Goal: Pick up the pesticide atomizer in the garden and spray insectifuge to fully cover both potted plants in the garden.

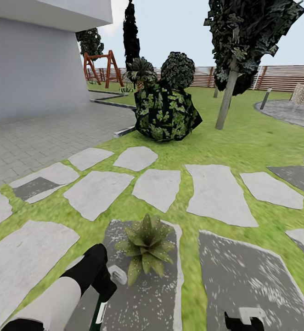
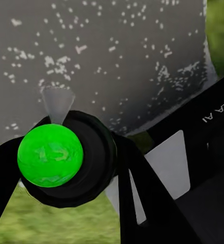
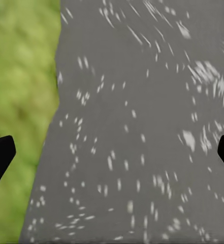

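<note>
Green lawn (image 1: 244, 147) set with pale and dark stone slabs spreads out ahead, with a brown slatted fence (image 1: 280, 76) along the back, a grey building wall (image 1: 32, 69) beside a paved yard, a red swing frame (image 1: 100, 66), a slim tree (image 1: 230, 69) and a big dark-leaved shrub (image 1: 165, 110).

One potted plant (image 1: 145, 246), a low rosette of pointed green leaves, sits on a dark speckled slab (image 1: 143, 294) just ahead of the left end effector (image 1: 110, 280) and slightly to its right. That end effector, at the tip of a black and white arm, is pinching the bottle (image 2: 66, 160): in the left wrist view its black fingers (image 2: 137, 193) press against the dark round body, whose top appears bright green from above, with a pale nozzle (image 2: 57, 104) pointing out over the speckled slab. In the head view a strip of the bottle's white label (image 1: 101, 312) shows just beneath the end effector.

The right end effector (image 1: 244, 319) hangs low over a second dark slab (image 1: 253, 280), well apart from the plant. In the right wrist view its two black fingertips (image 3: 0, 157) stand spread wide at either edge, with speckled stone and a band of grass between them and nothing held.
</note>
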Controlling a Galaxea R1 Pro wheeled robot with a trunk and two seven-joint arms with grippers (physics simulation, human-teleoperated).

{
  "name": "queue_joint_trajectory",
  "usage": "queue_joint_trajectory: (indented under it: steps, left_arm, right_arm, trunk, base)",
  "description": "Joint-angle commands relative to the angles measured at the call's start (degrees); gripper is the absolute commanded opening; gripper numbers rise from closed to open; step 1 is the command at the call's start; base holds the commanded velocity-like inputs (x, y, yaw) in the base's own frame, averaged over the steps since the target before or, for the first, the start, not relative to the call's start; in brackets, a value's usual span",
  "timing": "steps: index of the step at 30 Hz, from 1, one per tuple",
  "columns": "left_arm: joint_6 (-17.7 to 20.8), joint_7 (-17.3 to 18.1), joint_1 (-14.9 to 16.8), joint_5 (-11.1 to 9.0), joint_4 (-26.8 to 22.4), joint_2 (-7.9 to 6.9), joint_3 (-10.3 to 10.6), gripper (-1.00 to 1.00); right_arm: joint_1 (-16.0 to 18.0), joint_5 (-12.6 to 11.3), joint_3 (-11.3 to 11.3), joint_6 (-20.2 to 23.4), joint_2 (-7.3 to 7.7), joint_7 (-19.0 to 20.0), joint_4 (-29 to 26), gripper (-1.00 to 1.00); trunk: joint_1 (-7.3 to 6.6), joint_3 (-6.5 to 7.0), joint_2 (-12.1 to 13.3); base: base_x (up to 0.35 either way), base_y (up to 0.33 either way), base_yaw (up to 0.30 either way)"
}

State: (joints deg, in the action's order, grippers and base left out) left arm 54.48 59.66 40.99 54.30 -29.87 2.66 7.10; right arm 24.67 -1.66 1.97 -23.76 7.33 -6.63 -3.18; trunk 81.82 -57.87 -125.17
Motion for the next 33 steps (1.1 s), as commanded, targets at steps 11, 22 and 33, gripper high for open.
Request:
queue_joint_trajectory:
  steps: [11,22,33]
  left_arm:
    - [0.6,0.8,1.2,0.5,-0.4,-0.05,-0.1,-1.00]
    - [1.4,1.2,8.4,0.1,0.5,0.44,0.0,-1.00]
    - [1.4,3.7,8.4,0.3,0.6,0.50,0.3,-1.00]
  right_arm:
    - [0.0,-0.3,0.2,-0.1,-0.05,-0.2,0.0,1.00]
    - [0.0,-0.3,0.2,-0.1,-0.04,-0.2,0.0,1.00]
    - [0.0,-0.3,0.2,-0.2,0.05,-0.2,0.0,1.00]
  trunk:
    - [-0.03,-0.05,0.0]
    - [-0.03,-0.05,0.0]
    - [-0.03,-0.05,0.0]
  base:
    - [-0.201,-0.200,0.124]
    - [0.004,-0.029,0.211]
    - [0.120,-0.224,0.004]
